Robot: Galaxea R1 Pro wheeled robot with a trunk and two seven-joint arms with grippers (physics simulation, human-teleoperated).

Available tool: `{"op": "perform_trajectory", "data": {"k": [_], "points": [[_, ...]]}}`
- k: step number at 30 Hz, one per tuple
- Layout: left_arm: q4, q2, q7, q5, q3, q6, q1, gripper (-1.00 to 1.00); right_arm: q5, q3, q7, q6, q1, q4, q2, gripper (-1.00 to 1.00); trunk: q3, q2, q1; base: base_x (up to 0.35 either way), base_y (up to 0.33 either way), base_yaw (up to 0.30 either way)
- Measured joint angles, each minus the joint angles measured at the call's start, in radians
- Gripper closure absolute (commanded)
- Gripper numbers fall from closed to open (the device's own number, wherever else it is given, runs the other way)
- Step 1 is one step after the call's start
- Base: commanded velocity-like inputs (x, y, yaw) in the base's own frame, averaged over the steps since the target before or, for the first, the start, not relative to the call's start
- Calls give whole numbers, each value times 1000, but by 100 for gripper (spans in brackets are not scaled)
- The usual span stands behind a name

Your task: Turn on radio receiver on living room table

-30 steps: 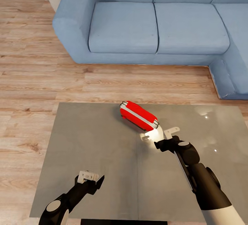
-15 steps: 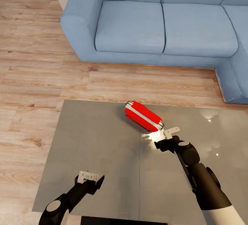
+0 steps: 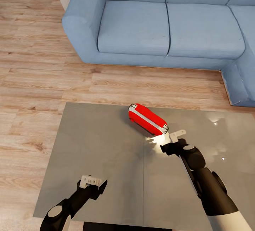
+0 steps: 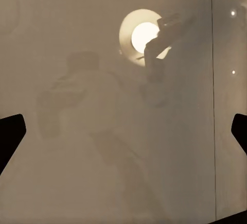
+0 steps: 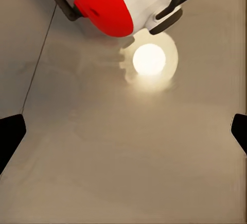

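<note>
Red radio receiver (image 3: 147, 119) lying tilted on grey desk (image 3: 99, 153); right tool (image 3: 166, 137), fingers apart, being held just beside it; left tool (image 3: 92, 183) apart, hovering near desk's front edge.

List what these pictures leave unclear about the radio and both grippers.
- Radio, head view: the dial and any switch face away from the camera.
- Radio, right wrist view: its upper part is cut off by the frame edge.
- Right gripper, head view: its height over the table is hard to judge from above.
- Left gripper, head view: too steep a view to judge its height over the table.
</note>
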Motion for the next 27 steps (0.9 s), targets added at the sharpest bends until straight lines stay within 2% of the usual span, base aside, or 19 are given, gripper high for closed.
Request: {"op": "perform_trajectory", "data": {"k": [27], "points": [[0,1,0,0,0,-1,0,-100,12,-2,6,7,0,-24,0,-100,0,0,0,0,0,0]]}}
